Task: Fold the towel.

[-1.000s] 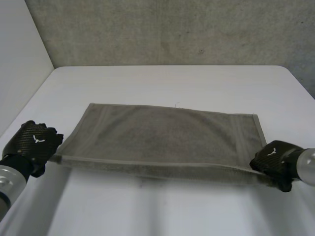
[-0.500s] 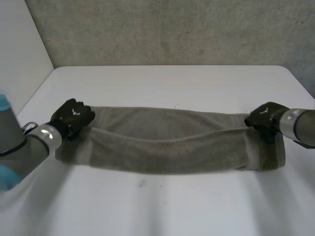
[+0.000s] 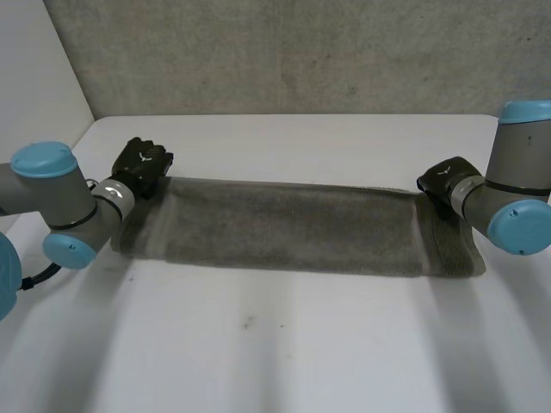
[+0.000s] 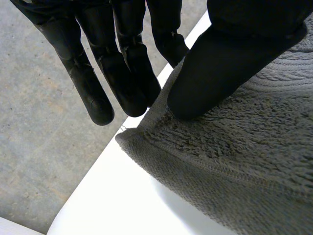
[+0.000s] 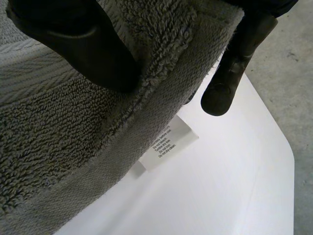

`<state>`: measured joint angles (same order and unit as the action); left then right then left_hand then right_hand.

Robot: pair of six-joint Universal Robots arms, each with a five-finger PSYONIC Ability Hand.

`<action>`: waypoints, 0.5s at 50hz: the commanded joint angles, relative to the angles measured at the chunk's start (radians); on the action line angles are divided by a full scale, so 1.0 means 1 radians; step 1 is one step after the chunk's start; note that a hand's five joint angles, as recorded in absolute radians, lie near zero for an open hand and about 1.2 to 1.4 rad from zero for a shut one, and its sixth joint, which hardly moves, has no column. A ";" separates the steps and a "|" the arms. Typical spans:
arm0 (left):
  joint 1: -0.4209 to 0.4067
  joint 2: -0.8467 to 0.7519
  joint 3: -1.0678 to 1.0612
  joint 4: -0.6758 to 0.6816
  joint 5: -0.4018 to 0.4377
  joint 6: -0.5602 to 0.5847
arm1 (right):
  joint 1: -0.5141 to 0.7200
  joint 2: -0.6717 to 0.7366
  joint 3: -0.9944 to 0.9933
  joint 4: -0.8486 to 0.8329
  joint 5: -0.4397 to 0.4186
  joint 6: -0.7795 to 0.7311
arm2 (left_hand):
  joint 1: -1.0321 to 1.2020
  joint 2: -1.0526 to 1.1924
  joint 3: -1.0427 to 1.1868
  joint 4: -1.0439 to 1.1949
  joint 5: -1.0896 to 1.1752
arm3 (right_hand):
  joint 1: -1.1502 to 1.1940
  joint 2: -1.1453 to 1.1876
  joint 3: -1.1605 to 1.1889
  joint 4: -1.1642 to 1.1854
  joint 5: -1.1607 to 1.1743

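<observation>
Head view: the towel (image 3: 293,232) lies on the tabletop (image 3: 284,361) as a long doubled band running from 9 o'clock to 3 o'clock. I judge the first lengthwise fold to be laid, with the crease along the 6 o'clock side and the free edges along the 12 o'clock side. The left hand (image 3: 142,163) sits at the band's 10 o'clock corner and the right hand (image 3: 441,181) at its 2 o'clock corner. This placement puts each hand on a free corner, so that the upper layer can be set square on the lower one before letting go. The end at 3 o'clock looks less square than the end at 9 o'clock.

Left wrist view: the thumb (image 4: 215,73) presses on top of the towel corner, and the straight fingers (image 4: 98,93) reach past the edge, one passing behind the cloth. I read this as a flat pinch on the corner.

Right wrist view: the thumb (image 5: 93,54) bears on the hem, and one of its fingers (image 5: 230,83) shows beyond the edge. This is likewise a pinch. A care label (image 5: 168,142) pokes out from under the hem onto the tabletop.
</observation>
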<state>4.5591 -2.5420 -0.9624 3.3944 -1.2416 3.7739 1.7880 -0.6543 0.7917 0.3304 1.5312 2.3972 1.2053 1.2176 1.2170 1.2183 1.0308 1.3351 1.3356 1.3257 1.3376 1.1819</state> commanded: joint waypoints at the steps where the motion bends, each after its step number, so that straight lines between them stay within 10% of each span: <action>1: -0.006 -0.029 0.047 0.002 -0.006 -0.026 | 0.001 0.041 -0.057 -0.004 0.013 0.000 | 0.191 0.179 0.179 0.178 0.191 | 0.061 0.061 0.071 0.059 0.040; 11: -0.025 -0.078 0.103 0.002 0.004 -0.031 | 0.001 0.084 -0.111 -0.013 0.030 0.002 | 0.191 0.179 0.179 0.178 0.191 | -0.111 -0.111 -0.102 -0.113 -0.132; 13: -0.025 -0.080 0.105 0.002 0.004 -0.031 | 0.011 0.085 -0.114 -0.037 0.041 0.002 | 0.133 0.121 0.122 0.120 0.133 | -1.161 -1.161 -1.151 -1.163 -1.182; 14: -0.025 -0.080 0.105 0.002 0.001 -0.031 | 0.011 0.085 -0.114 -0.037 0.041 0.002 | -0.390 -0.403 -0.402 -0.403 -0.391 | -1.161 -1.161 -1.151 -1.163 -1.182; 17: -0.025 -0.072 0.100 0.000 -0.004 -0.029 | 0.019 0.078 -0.117 -0.067 0.069 0.002 | -1.031 -1.043 -1.042 -1.044 -1.031 | -1.161 -1.161 -1.151 -1.163 -1.182; 25: -0.025 0.003 0.048 -0.007 -0.010 -0.033 | 0.021 -0.001 -0.137 -0.103 0.093 0.036 | -1.030 -1.042 -1.042 -1.043 -1.030 | -1.161 -1.161 -1.151 -1.163 -1.182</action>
<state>4.5341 -2.6051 -0.8678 3.3916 -1.2469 3.7431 1.8073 -0.5975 0.6653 0.2472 1.6120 2.4044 0.2064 0.2014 0.2033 0.2029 0.0487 0.2358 0.2418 0.2454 0.2592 0.0610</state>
